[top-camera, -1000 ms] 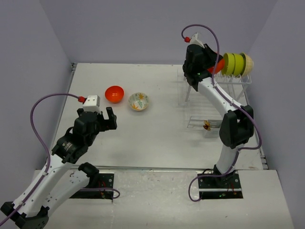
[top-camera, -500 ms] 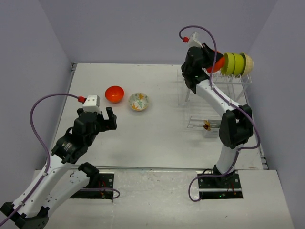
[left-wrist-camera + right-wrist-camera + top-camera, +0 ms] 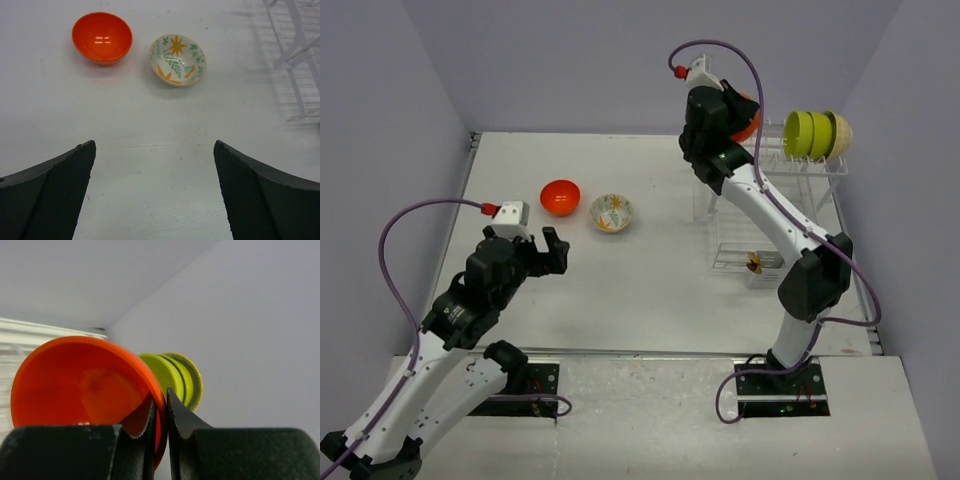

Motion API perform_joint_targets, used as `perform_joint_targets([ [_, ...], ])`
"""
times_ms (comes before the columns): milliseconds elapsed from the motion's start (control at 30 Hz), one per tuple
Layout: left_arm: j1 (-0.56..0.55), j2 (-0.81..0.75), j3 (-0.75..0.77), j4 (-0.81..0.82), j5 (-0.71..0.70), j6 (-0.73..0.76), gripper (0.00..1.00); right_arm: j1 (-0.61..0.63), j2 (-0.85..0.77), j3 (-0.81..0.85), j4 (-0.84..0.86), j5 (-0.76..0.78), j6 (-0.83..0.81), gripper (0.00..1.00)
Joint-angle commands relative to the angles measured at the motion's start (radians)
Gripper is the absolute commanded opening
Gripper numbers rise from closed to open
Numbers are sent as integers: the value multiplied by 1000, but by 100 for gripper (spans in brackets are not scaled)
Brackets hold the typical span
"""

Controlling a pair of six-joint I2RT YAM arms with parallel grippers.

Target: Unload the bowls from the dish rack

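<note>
My right gripper is shut on the rim of an orange bowl, held up in the air over the left part of the dish rack; in the right wrist view the bowl is pinched between the fingers. Two lime green bowls and a beige bowl stand on edge on the rack's top. A second orange bowl and the floral white bowl sit on the table; both show in the left wrist view, orange and floral. My left gripper is open and empty, near them.
A small clear cutlery basket with something dark red in it lies on the table in front of the rack. The rack's wire legs show at the right of the left wrist view. Grey walls close in the table.
My right gripper has lifted the orange bowl off the rack and carried it up and to the left, away from the green bowls. The left arm has barely moved.
</note>
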Motion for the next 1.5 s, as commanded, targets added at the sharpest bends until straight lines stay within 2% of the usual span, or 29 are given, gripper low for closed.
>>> perform_joint_targets([
  [0,5,-4,43,72,125,5,100,67,-103,226,-448,-93,424,0],
  [33,5,2,59,92,150,-4,100,87,-104,313,-618,-122,565,0],
  [100,7,19,117,126,228,-35,100,106,-106,386,-801,-233,677,0],
  [133,5,31,138,167,259,-43,100,122,-105,401,-860,-285,796,0],
  [200,5,94,220,212,363,-72,100,135,-108,400,-979,-501,906,0],
  [233,5,120,244,257,388,-78,100,139,-115,377,-989,-581,1013,0],
  [367,-2,352,457,220,400,-57,100,173,-215,138,-859,-819,1146,0],
  [500,-137,504,591,112,119,-21,100,187,-296,-31,-724,-963,1247,0],
  [633,-173,632,637,80,113,-33,92,193,-370,-126,-642,-1020,1331,0],
  [700,-191,659,637,78,90,-46,79,195,-406,-163,-621,-1025,1337,0],
  [733,-193,685,637,75,84,-46,68,196,-417,-174,-616,-1019,1342,0],
  [933,-205,778,668,17,0,-56,52,216,-476,-266,-575,-960,1344,0],
  [967,-206,786,672,12,-20,-53,45,218,-477,-283,-564,-969,1344,0],
  [1000,-206,800,680,8,-28,-53,20,219,-479,-287,-564,-969,1344,0],
  [1033,-206,811,683,3,-39,-53,6,221,-480,-295,-560,-966,1347,0],
  [1067,-206,811,689,3,-46,-53,0,221,-480,-298,-556,-966,1347,0],
  [1233,-206,829,714,-18,-137,-59,0,221,-479,-315,-535,-962,1360,0],
  [1333,-184,840,719,-24,-160,-69,0,219,-477,-317,-532,-963,1364,35],
  [1367,-170,843,722,-20,-151,-70,0,218,-476,-315,-532,-959,1358,69],
  [1400,-151,843,723,-17,-145,-73,0,219,-477,-315,-538,-948,1356,83],
  [1467,-76,841,725,-9,-111,-75,0,218,-485,-315,-562,-894,1342,91],
])
